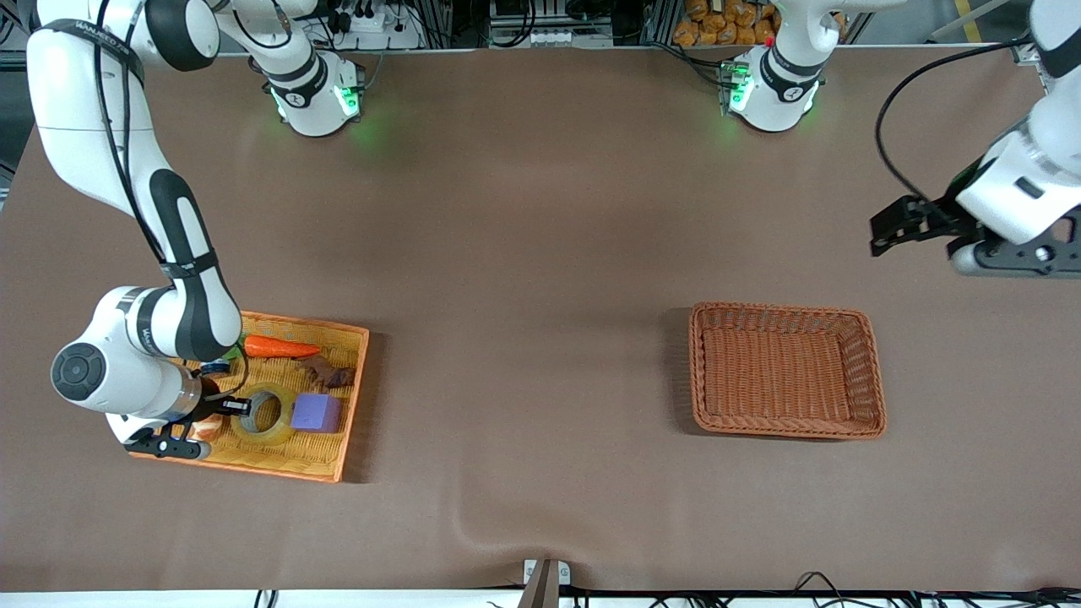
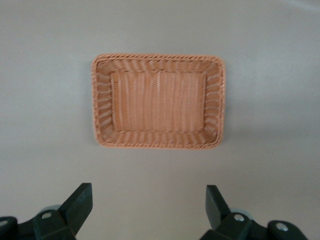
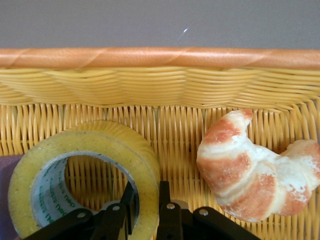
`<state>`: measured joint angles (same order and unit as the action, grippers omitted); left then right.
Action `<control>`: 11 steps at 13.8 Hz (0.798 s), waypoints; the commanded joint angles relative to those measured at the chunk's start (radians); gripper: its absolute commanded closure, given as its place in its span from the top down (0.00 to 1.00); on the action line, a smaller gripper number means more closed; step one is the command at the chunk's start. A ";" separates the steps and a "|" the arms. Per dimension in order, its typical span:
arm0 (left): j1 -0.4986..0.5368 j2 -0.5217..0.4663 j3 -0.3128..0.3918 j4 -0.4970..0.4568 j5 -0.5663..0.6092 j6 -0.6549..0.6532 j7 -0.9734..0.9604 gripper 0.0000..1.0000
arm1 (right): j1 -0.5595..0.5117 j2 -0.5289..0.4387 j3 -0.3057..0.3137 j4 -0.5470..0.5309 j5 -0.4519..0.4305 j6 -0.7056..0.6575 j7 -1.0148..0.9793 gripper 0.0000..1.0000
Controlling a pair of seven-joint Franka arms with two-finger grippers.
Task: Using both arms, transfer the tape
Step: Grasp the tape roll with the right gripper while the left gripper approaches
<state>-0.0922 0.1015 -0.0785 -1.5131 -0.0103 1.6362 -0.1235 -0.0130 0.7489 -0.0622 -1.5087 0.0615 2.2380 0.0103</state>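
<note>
Table: brown, with yellow basket (image 1: 355,397) and orange basket (image 1: 787,314).
Right gripper (image 3: 144,207): pinching tape (image 3: 82,172) wall; lift straight, clearing croissant (image 3: 257,170).
Left gripper (image 2: 150,205): jaws spread, moving toward orange basket.

Yellow basket (image 1: 355,397) at right arm's end of brown surface (image 1: 524,295): holds carrot (image 1: 281,347), brown item (image 1: 329,373), purple cube (image 1: 317,413), croissant (image 3: 255,172). Brown wicker basket (image 1: 870,371) toward left arm's end, nothing inside.

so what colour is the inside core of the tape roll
Grey with green print, inside the yellowish tape; clearest in the right wrist view.
</note>
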 commanded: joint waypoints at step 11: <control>-0.119 0.119 0.002 0.031 -0.016 0.149 -0.165 1.00 | 0.089 -0.296 0.018 0.016 0.012 -0.354 -0.116 0.00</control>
<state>-0.1892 0.1992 -0.0807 -1.5057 -0.0108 1.7678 -0.2384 0.0069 0.5025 -0.0461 -1.4704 0.0625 1.9019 -0.1104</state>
